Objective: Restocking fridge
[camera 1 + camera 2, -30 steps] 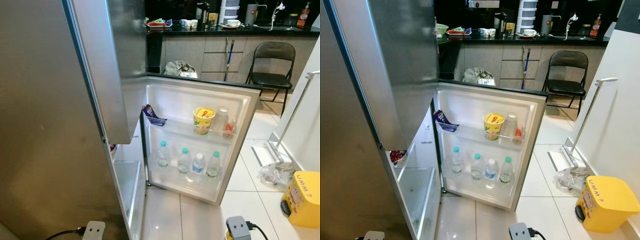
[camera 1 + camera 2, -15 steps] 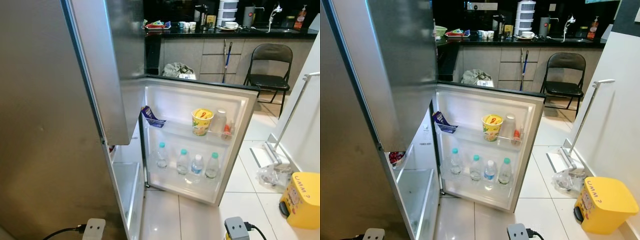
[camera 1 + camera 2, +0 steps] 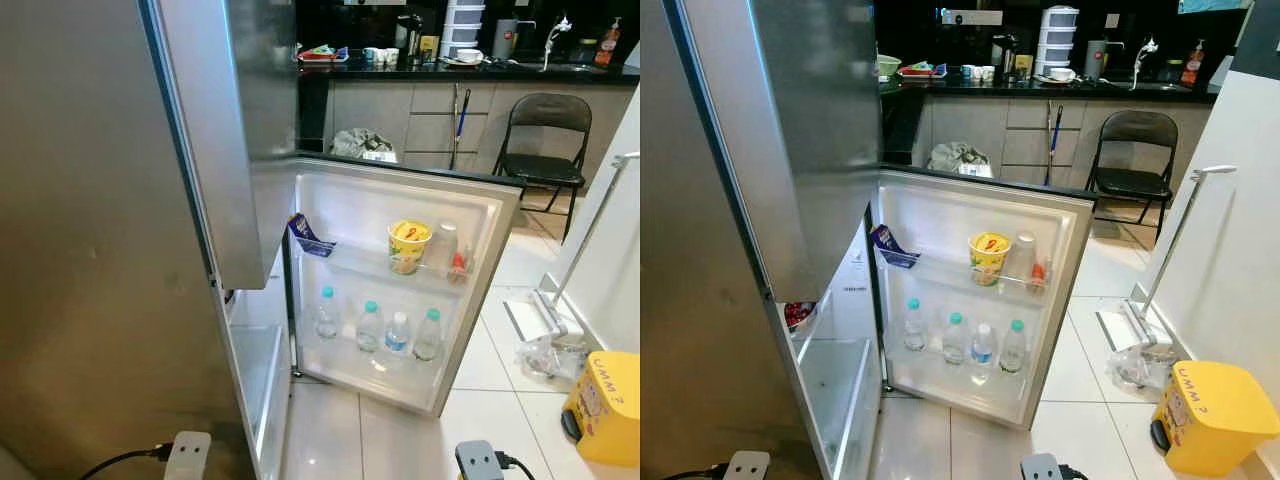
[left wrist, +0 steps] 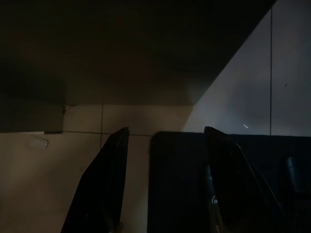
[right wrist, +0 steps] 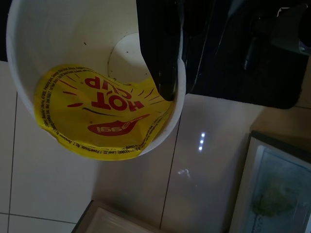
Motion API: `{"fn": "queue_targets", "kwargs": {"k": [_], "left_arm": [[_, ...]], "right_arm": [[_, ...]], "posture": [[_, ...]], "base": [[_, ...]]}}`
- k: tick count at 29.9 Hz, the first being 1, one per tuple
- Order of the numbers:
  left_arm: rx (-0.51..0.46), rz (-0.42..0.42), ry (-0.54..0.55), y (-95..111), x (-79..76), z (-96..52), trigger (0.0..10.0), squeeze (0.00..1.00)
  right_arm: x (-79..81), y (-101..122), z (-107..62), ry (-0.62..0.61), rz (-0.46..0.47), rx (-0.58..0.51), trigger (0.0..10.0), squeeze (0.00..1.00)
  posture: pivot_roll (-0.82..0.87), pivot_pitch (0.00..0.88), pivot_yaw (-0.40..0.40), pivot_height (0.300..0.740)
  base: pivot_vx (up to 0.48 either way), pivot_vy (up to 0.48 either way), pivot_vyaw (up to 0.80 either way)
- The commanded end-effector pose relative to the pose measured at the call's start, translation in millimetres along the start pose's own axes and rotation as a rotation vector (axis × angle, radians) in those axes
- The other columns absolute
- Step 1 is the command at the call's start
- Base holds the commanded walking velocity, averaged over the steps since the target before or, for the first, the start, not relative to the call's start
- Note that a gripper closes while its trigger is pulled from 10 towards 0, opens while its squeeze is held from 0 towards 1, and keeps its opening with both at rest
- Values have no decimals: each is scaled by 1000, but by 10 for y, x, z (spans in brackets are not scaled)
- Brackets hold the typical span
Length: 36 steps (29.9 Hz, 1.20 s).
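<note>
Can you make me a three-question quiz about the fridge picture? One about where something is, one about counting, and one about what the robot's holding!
1. Where is the yellow noodle cup in the fridge door?
A. upper door shelf
B. lower door shelf, among the bottles
C. on the floor

2. How many water bottles stand on the lower door shelf?
A. two
B. four
C. six

3. What is the right tool doing?
A. hanging open, holding nothing
B. gripping a water bottle
C. gripping a white cup with a yellow Hot Cup lid

Answers:
1 A: the cup sits on the shelf above the bottles.
2 B: four capped bottles stand in a row.
3 C: in the right wrist view, a black finger hooks over the cup's rim.
</note>
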<state>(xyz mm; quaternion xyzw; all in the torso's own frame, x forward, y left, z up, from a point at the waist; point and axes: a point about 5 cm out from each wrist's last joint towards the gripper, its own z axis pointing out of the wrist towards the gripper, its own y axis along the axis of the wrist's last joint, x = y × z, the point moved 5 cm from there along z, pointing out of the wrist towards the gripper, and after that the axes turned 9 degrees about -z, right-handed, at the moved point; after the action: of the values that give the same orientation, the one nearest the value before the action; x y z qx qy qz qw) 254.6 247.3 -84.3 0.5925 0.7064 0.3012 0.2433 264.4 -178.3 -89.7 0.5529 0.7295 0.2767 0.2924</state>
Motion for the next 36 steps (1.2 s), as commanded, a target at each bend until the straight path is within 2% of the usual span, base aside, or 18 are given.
{"fn": "queue_targets", "kwargs": {"k": [1,4,7,11,18,25,32,36], "left_arm": [[17,11,23,-47,117,-20,10000,0],[31,22,33,-91,157,-32,10000,0],[45,38,38,-118,181,-38,10000,0],[23,8,28,-78,144,-30,10000,0],[45,-7,37,-182,104,-41,10000,0],[40,2,12,-180,17,-32,10000,0],[59,-1,31,-235,124,-56,10000,0],[58,-2,33,-234,111,-53,10000,0]], "right_arm": [[-20,-96,-23,-24,24,28,10000,0],[-15,-109,-26,-35,49,26,10000,0],[20,-109,-22,-16,33,30,10000,0],[17,-99,-17,2,-15,38,10000,0],[-48,-134,-36,-8,-10,43,10000,0],[-32,-183,-47,-1,-20,59,10000,0],[5,-201,-49,8,-25,63,10000,0],[14,-202,-48,12,-28,64,10000,0]], "posture": [[-6,30,21,740],[-7,28,22,740],[2,38,13,740],[15,42,17,740],[12,25,3,740],[22,26,-5,740],[18,16,0,740],[18,16,0,740]], "base": [[0,0,0],[0,0,0],[0,0,0],[0,0,0],[0,0,0],[0,0,0],[0,0,0],[0,0,0]]}}
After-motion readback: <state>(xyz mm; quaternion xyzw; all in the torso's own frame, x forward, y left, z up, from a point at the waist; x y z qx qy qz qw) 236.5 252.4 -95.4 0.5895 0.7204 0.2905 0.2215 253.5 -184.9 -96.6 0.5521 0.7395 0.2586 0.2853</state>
